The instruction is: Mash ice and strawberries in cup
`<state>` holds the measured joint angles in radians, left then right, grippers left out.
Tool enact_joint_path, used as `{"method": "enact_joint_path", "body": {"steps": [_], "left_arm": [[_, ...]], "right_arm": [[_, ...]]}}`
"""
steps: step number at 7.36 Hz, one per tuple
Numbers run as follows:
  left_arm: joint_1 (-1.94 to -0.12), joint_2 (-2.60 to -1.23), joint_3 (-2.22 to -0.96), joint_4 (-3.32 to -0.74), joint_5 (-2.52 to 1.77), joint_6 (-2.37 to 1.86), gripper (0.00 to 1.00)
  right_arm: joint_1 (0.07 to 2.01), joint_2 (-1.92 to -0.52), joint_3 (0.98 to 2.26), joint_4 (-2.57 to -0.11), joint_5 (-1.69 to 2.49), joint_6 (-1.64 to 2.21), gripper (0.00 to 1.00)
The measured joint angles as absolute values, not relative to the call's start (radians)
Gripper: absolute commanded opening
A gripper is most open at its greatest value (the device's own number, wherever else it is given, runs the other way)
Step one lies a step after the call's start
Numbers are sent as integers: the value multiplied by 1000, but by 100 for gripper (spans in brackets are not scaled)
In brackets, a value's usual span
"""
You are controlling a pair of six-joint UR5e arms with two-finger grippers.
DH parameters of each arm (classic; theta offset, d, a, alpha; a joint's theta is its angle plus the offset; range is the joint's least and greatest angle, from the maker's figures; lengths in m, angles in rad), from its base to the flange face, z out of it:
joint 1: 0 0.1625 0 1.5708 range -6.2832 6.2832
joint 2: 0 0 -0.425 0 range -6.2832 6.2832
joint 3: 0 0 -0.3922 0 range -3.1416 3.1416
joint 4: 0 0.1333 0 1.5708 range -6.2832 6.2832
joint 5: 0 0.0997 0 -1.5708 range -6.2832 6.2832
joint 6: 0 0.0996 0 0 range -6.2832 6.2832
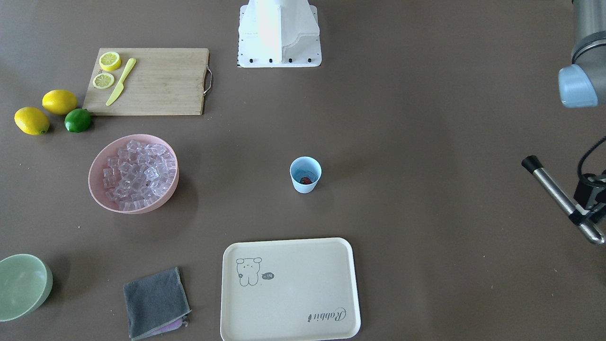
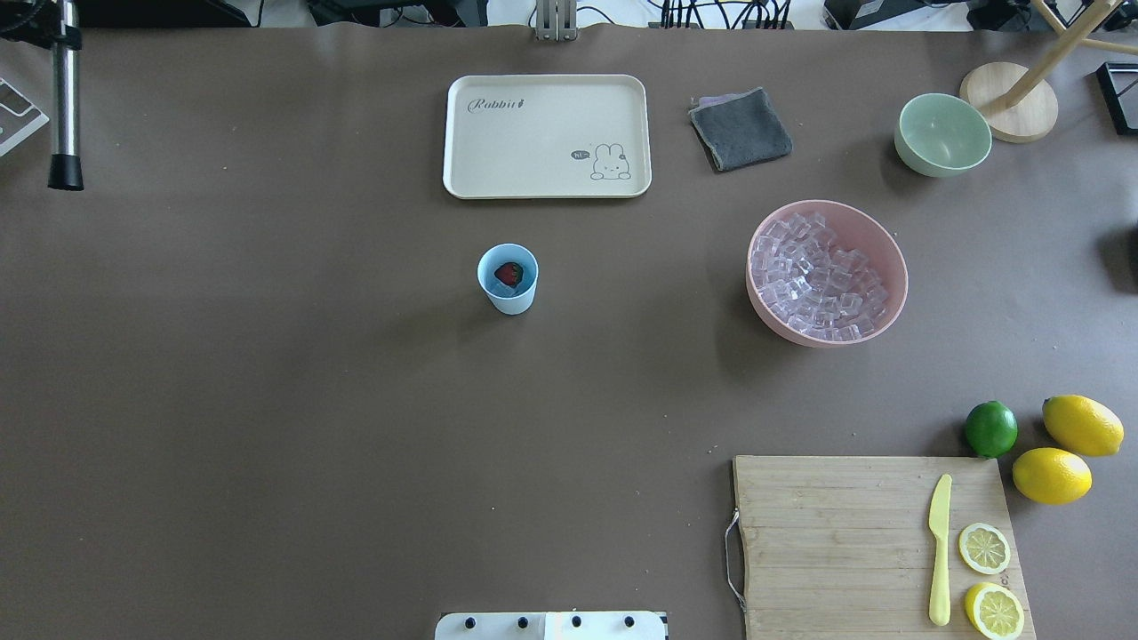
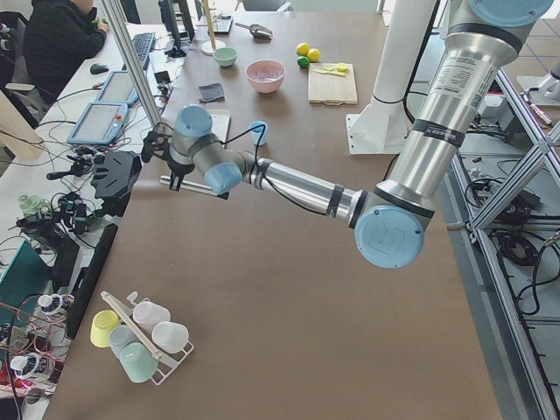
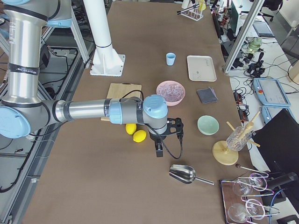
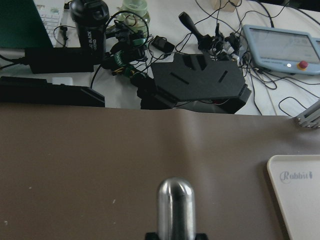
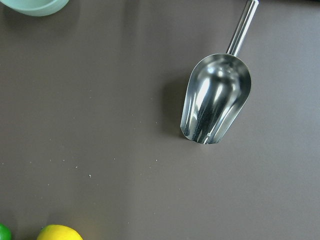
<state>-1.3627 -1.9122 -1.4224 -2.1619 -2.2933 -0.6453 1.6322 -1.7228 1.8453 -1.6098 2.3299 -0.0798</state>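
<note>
The light-blue cup [image 1: 303,187] [image 2: 510,300] stands upright mid-table with a red strawberry [image 1: 306,180] [image 2: 508,274] at its bottom. Ice [image 1: 138,172] [image 2: 820,277] fills the pink bowl [image 1: 97,194] [image 2: 892,258]. My left gripper [image 1: 582,216] [image 5: 176,236] is at the table's left end, far from the cup, shut on a steel muddler [image 1: 555,189] [image 2: 65,98] [image 5: 176,205] with a black tip. My right gripper [image 4: 159,145] hovers over the table between the lemons and a metal scoop [image 6: 215,100] [image 4: 185,174]. It is open.
A cream tray [image 2: 547,135] lies beyond the cup, with a grey cloth [image 2: 741,129] and a pale green bowl [image 2: 942,135] beside it. A cutting board [image 2: 845,542] holds lemon pieces and a yellow knife [image 2: 940,549]. Two lemons [image 2: 1052,475] and a lime [image 2: 990,428] sit nearby.
</note>
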Motion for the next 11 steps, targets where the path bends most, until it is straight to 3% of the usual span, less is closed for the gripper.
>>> {"method": "enact_joint_path", "body": {"steps": [2,6,7,8,11], "left_arm": [[-1402,-1840,-1303,-2094,-2348,-455,32],[-1349,-1696,-1293,-2035,-2353,-368,39],[-1324,-1654,-1294,-2058,-2352,-367,49],[-1308,-1615,-1291,-2098,-2351,-370,99],[-1286,-1595,-1283,-2140,-2351,-376,99]], "right_arm": [[1633,-1723,1848,-1609,2335,-81,100],[1633,-1734,1867,-1609,2336,-80,100],[1636,-1739,1871,-1610,2337,-80,100],[1641,-1743,1875,-1610,2337,-80,100],[1646,-1748,1877,-1611,2336,-81,100]]}}
